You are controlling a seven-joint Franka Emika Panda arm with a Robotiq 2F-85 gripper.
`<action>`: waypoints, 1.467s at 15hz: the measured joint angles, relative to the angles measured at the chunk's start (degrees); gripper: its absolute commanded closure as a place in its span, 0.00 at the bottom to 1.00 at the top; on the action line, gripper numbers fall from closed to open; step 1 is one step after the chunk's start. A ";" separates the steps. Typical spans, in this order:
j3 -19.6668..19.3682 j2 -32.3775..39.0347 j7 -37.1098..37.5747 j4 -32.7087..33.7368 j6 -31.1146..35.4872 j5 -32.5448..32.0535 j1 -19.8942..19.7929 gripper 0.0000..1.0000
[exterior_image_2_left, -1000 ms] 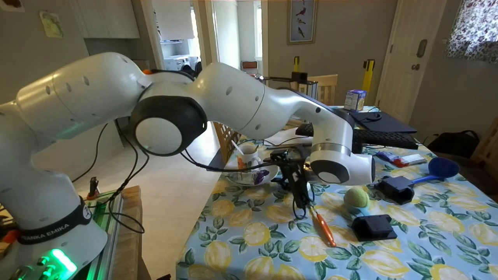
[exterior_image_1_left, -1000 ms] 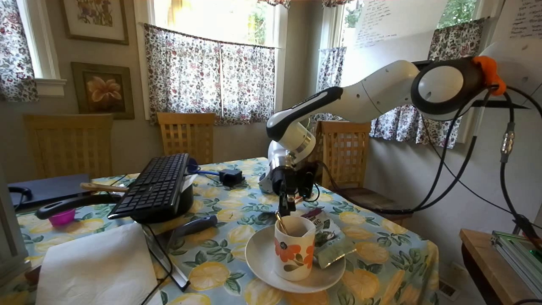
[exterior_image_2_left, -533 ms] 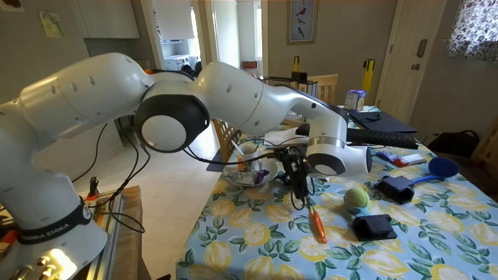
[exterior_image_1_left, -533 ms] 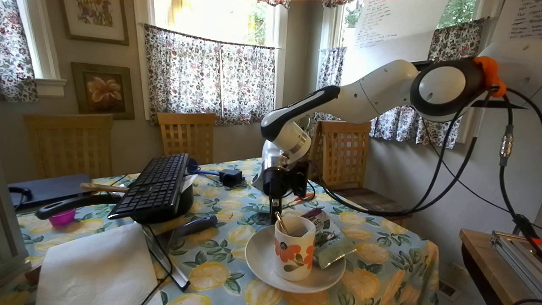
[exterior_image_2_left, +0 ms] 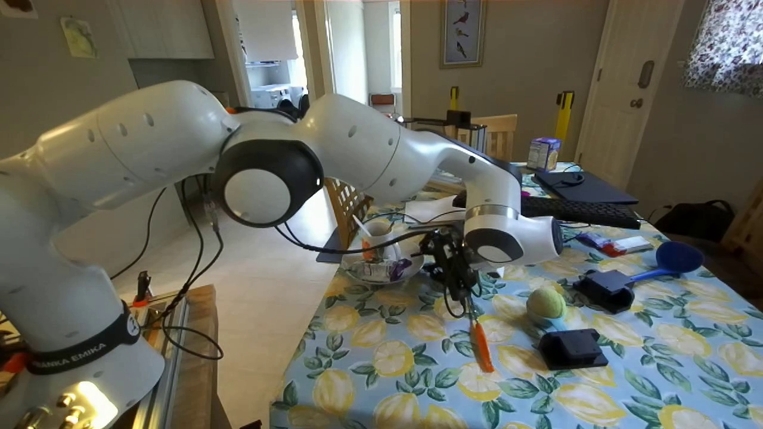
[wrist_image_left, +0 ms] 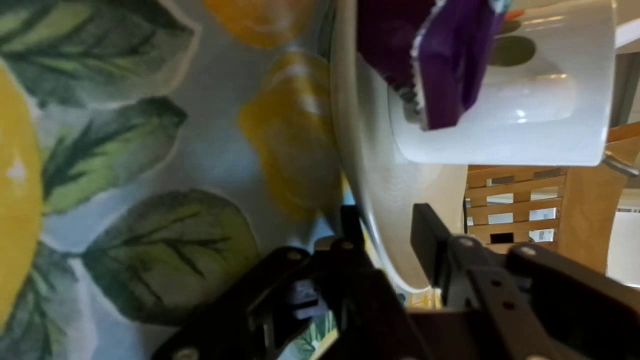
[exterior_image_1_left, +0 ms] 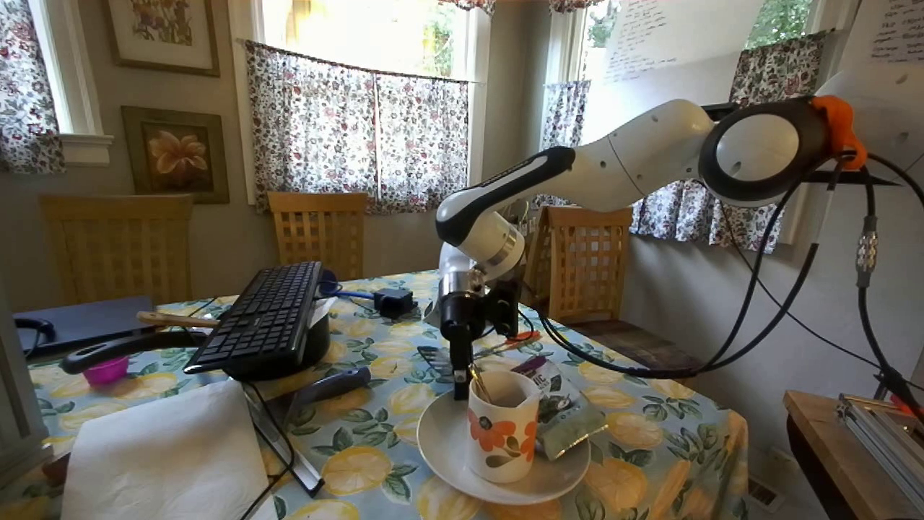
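Observation:
My gripper (wrist_image_left: 384, 225) straddles the rim of a white plate (wrist_image_left: 415, 190) in the wrist view. One finger stands outside the rim and the other over the plate's inner side. The fingers are partly drawn together. A strip of tablecloth shows between the outer finger and the rim, so I see no firm grip. On the plate stands a white mug (exterior_image_1_left: 503, 440) with orange flowers and a thin metal handle (exterior_image_1_left: 478, 381) sticking out. A crumpled packet (exterior_image_1_left: 567, 415) leans beside the mug, its purple end (wrist_image_left: 450, 70) near the wrist camera. In an exterior view the fingertips are partly behind the plate.
An orange-handled tool (exterior_image_2_left: 481, 348) lies by the gripper's cable. A tennis ball (exterior_image_2_left: 546, 302), black boxes (exterior_image_2_left: 573, 350) and a blue ladle (exterior_image_2_left: 679, 257) are farther along the table. A keyboard (exterior_image_1_left: 260, 318) rests on a pan beside a knife handle (exterior_image_1_left: 336, 384) and white paper (exterior_image_1_left: 166, 455).
The gripper has come down and across to the plate's edge. Plate and mug have shifted very slightly in an exterior view. The orange-handled tool has moved and turned a little.

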 measured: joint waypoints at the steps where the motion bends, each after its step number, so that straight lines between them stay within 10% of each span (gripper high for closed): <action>1: -0.30 0.00 0.07 0.01 0.14 -0.42 0.25 1.00; 13: -0.89 -0.92 2.05 1.20 0.40 -1.95 0.81 0.98; 22: -0.78 -6.61 1.04 -3.10 19.86 -1.05 2.23 0.98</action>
